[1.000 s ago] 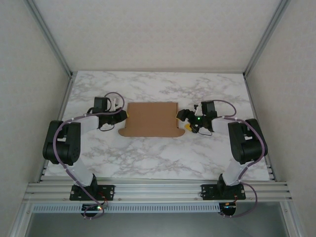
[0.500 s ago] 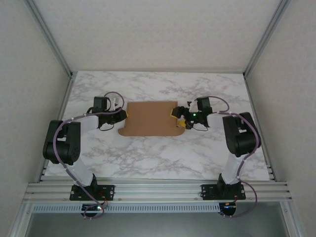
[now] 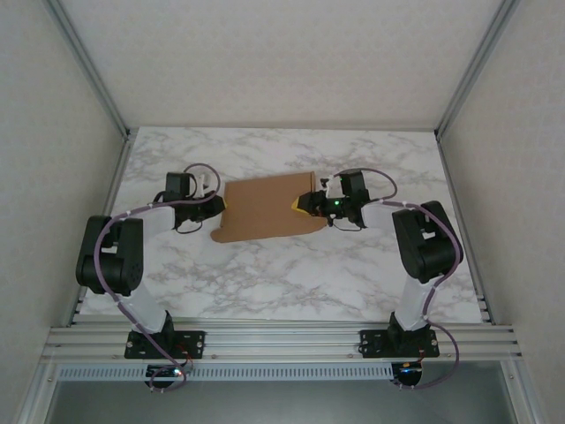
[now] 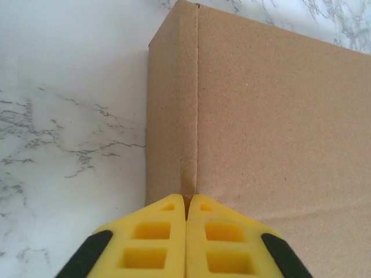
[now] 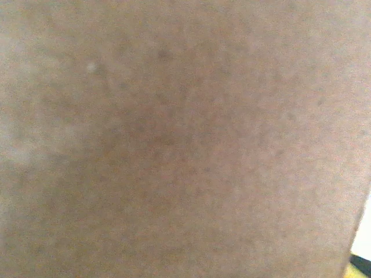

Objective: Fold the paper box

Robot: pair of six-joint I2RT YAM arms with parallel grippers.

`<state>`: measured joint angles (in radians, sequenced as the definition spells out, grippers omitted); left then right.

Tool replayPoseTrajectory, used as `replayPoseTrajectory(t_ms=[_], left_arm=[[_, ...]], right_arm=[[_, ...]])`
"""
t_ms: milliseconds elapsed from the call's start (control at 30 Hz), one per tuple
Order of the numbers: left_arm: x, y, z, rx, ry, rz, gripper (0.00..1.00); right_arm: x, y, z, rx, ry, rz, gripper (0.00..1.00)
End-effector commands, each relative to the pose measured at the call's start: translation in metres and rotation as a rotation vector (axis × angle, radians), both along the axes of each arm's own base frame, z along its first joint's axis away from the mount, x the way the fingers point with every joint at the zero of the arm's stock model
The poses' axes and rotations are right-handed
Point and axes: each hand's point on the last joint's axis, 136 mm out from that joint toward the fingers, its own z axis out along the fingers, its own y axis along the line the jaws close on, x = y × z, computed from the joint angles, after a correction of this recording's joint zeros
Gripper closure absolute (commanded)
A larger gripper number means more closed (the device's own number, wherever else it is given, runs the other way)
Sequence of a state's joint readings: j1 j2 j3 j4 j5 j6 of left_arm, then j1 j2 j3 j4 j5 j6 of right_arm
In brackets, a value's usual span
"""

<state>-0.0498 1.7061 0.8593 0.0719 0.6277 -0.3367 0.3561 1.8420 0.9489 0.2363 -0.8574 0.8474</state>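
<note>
Left tool (image 4: 186, 198) pinched — right tool (image 3: 303, 203) perhaps ajar

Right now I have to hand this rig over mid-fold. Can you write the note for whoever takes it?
Left hand: shut, tips at the crease along the paper box left edge; whether it pinches cardboard is unclear.
Right hand: over the box's right edge, wrist camera close against cardboard; open or shut unclear.
Box: middle of the table, between the hands, right end seemingly tilted up.
Done: left strip bent along its crease.
Left: probably the right side, the other flaps and closing.
</note>
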Motion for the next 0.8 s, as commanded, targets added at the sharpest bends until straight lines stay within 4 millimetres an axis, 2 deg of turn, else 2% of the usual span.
replayPoseTrajectory(t_ms=[0,200,333,400,467,600,767], left_arm=[[-0.025,0.025,-0.032,0.116,0.152,0.094,0.8],[-0.018,0.03,0.007,0.186,0.059,0.122,0.59],[-0.016,0.035,0.038,0.309,-0.045,0.142,0.54],[-0.018,0.031,0.052,0.375,-0.113,0.134,0.52],[-0.021,0.017,0.064,0.451,-0.191,0.088,0.5],[-0.036,-0.029,0.078,0.575,-0.352,-0.074,0.48],[-0.069,-0.079,0.088,0.674,-0.618,-0.34,0.4]], right_arm=[[0.007,-0.012,0.007,-0.021,-0.018,-0.063,0.6],[0.004,-0.019,0.006,-0.071,0.025,-0.097,0.65],[0.0,-0.021,0.006,-0.089,0.048,-0.103,0.64],[-0.001,-0.023,0.005,-0.1,0.057,-0.106,0.64],[-0.002,-0.022,0.005,-0.1,0.067,-0.102,0.64],[-0.003,-0.02,0.004,-0.084,0.087,-0.098,0.63],[-0.005,-0.019,0.003,-0.083,0.101,-0.093,0.61]])
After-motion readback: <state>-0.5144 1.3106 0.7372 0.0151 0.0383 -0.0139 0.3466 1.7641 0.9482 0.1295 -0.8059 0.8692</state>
